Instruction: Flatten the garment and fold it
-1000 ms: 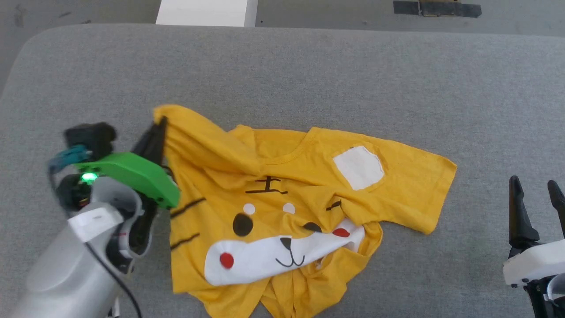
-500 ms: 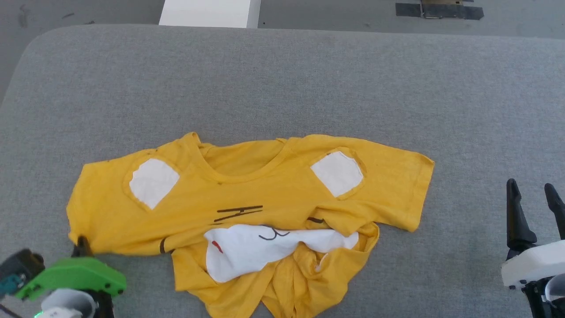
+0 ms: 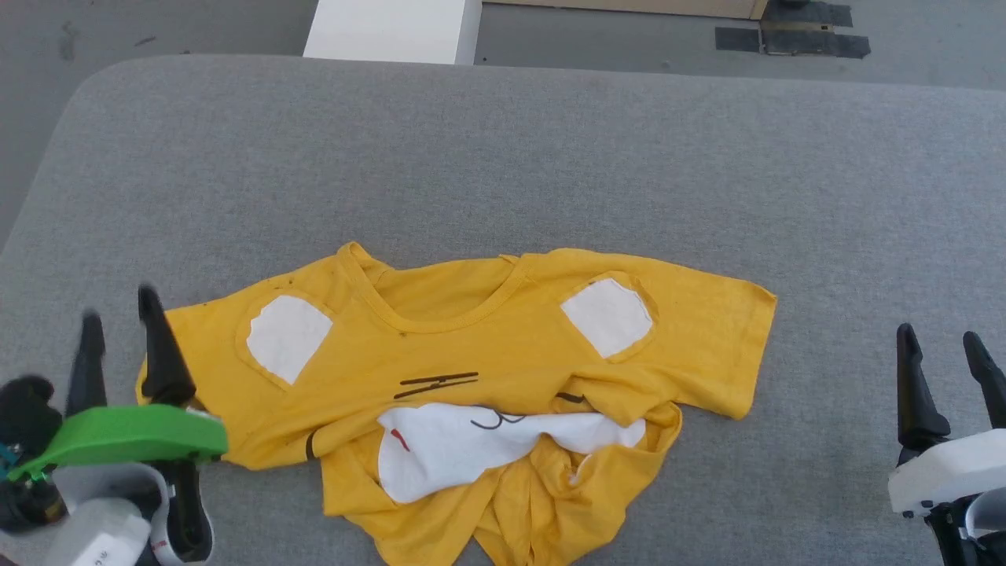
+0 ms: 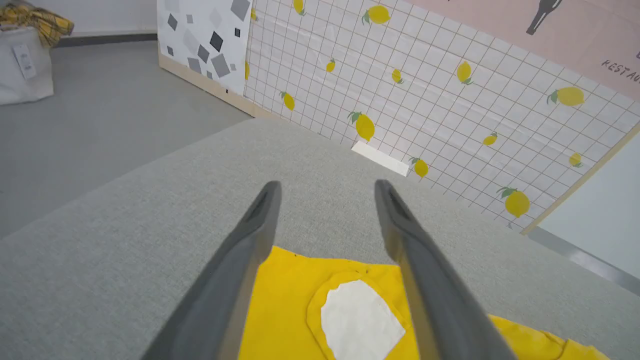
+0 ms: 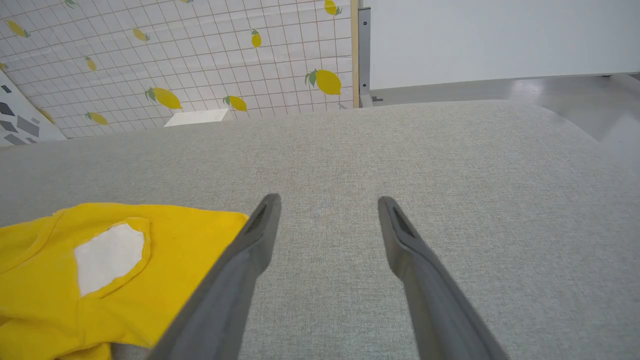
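Left claw since a sec ago: left gripper [image 3: 119, 306] is letting go now, its two long dark fingers spreading wide with nothing between them. A second back it was pinching the sleeve up in the air, and half a second back it was dragging it low toward the table's left edge.
Tee since then: bright yellow short-sleeved cloth T-shirt with the cartoon tiger face [image 3: 471, 346] is lying with its left sleeve spread out and a white patch [image 3: 287, 336] showing. Before, that side was flipped over the chest.
Where it's sitting: on the grey fabric-covered table [image 3: 550, 157], roughly mid-width and crowding the near edge, collar pointing at the far edge.
Long axis: running sleeve to sleeve, parallel to the near edge.
Messy bit: lower half [image 3: 503, 472] is bunching up by the near edge, with the white muzzle print folding over itself.
Left claw vs tee: hovering right at the left sleeve cuff, fingers pointing at the far edge. Can't tell if it's touching cloth.
Right claw: right gripper [image 3: 939, 334] is sitting spread wide and empty by the near edge, well apart from the right sleeve.
Nearer arm: the left one, easily.
My guess: the bunch is lying between the two claws, so the next tug is probably going toward the near edge, across the long axis.
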Controlling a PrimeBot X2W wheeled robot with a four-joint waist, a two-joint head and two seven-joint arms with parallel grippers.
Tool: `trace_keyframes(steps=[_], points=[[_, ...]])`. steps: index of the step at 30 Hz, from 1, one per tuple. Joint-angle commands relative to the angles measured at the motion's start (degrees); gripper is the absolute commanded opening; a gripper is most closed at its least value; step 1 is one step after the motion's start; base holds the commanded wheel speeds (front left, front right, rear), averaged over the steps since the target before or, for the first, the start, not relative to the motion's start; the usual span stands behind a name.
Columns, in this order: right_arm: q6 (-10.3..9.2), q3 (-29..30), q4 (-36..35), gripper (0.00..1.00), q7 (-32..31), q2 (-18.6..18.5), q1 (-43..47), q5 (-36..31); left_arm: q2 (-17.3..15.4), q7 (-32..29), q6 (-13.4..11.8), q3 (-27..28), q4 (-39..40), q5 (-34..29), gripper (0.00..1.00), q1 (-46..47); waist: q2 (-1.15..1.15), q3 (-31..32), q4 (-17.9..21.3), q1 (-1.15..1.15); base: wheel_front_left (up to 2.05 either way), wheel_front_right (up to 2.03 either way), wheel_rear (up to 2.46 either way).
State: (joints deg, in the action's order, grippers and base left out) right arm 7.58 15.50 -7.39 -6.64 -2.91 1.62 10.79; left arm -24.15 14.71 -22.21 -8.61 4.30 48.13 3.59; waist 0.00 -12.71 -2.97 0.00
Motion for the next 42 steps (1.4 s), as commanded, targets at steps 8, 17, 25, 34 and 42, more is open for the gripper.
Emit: trace_keyframes(steps=[8,17,25,34,42], points=[[-0.09,-1.3,1.3,1.00,0.7,0.0,1.8,0.8,8.4,0.3,8.1,3.4,11.9,-27.0,1.00,-2.7,0.00,2.0,1.2,0.00,0.00,0.00,0.00],[-0.09,-1.7,1.6,1.00,0.3,0.0,2.6,0.0,15.6,0.3,13.9,5.5,9.7,-32.2,1.00,-7.6,0.00,4.2,1.1,0.00,0.00,0.00,0.00],[-0.09,-3.7,-0.1,1.00,-7.3,0.0,-2.9,-3.6,18.4,0.3,17.6,7.2,8.5,-34.1,1.00,-7.2,0.00,3.4,-0.2,0.00,0.00,0.00,0.00],[-0.09,-4.5,3.9,1.00,-21.0,0.0,-12.9,-7.2,20.2,0.3,20.2,6.4,7.9,-36.0,1.00,-4.3,0.00,-2.2,-2.6,0.00,0.00,0.00,0.00],[-0.09,-4.4,9.6,1.00,-25.5,0.0,-18.4,-8.5,20.9,0.3,21.8,6.2,7.1,-36.1,1.00,-0.7,0.00,-6.7,-5.2,0.00,0.00,0.00,0.00]])
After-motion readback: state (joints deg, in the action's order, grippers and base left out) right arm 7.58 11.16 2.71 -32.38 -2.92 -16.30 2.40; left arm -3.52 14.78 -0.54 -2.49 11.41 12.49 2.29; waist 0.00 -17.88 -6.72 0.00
